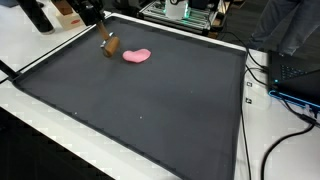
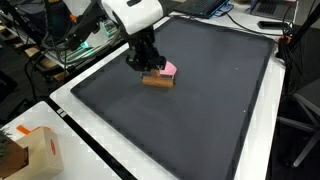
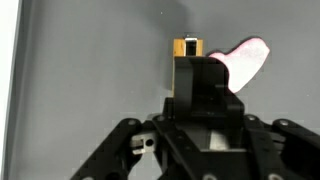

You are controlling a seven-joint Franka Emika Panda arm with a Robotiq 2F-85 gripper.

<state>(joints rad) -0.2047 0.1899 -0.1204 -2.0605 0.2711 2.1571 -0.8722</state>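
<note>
Gripper (image 2: 148, 66) holds wooden roller by its handle over black mat (image 1: 150, 110), upper left of frame in an exterior view. Open or closed: closed on the handle. Pink object (image 1: 137, 56) lies just beside roller.

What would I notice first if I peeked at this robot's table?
The bright pink blob jumps out first, lying near one edge of the big black mat that covers most of the table. Close beside it is a small brown roller, held in the robot's gripper.
</note>
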